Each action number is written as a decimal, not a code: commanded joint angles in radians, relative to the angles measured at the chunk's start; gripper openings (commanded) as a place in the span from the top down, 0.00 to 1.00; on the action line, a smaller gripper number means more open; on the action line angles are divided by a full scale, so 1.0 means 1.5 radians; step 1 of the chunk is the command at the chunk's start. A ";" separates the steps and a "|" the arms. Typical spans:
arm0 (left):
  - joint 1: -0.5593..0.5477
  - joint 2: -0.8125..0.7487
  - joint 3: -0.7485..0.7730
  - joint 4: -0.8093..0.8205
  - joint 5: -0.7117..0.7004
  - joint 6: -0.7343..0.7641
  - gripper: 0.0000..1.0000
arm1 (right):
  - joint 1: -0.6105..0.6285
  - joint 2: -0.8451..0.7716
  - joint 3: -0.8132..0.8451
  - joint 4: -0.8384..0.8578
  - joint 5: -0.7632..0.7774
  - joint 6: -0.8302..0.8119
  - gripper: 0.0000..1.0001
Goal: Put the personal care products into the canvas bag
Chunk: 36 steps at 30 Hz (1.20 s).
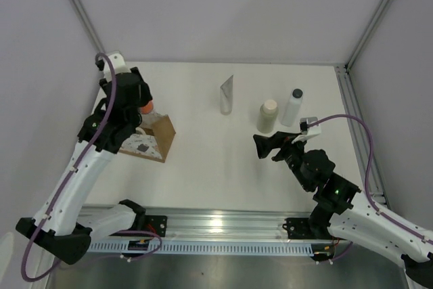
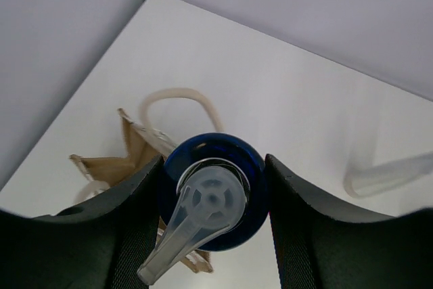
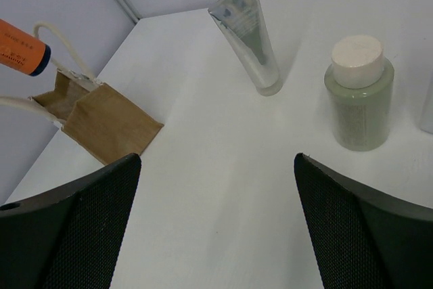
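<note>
My left gripper (image 1: 140, 104) is shut on the short orange bottle (image 1: 146, 107) and holds it above the open canvas bag (image 1: 152, 139). In the left wrist view the bottle's blue cap (image 2: 233, 160) sits between the fingers (image 2: 298, 214), with the bag (image 2: 125, 157) and its rope handle (image 2: 177, 94) below. The right wrist view shows the orange bottle (image 3: 20, 47) over the bag (image 3: 101, 123). The grey-white tube (image 1: 226, 94), the cream bottle (image 1: 268, 116) and the translucent bottle with a dark cap (image 1: 292, 106) stand at the back right. My right gripper (image 1: 266, 147) is open and empty, just short of the cream bottle (image 3: 357, 93).
Grey walls close the table at the back and on both sides. A metal rail (image 1: 223, 225) runs along the near edge. The tube (image 3: 247, 35) stands on its cap between the bag and the bottles.
</note>
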 commanded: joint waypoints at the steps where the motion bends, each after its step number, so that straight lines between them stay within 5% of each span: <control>1: 0.076 -0.025 -0.014 0.046 0.054 0.018 1.00 | -0.002 -0.007 0.029 0.005 0.002 0.010 0.00; 9: 0.161 0.011 -0.078 0.098 0.082 0.043 1.00 | -0.002 -0.006 0.028 0.007 0.004 0.008 0.01; 36: 0.174 0.066 -0.157 0.188 0.151 0.072 1.00 | -0.003 -0.012 0.026 0.006 0.001 0.009 0.01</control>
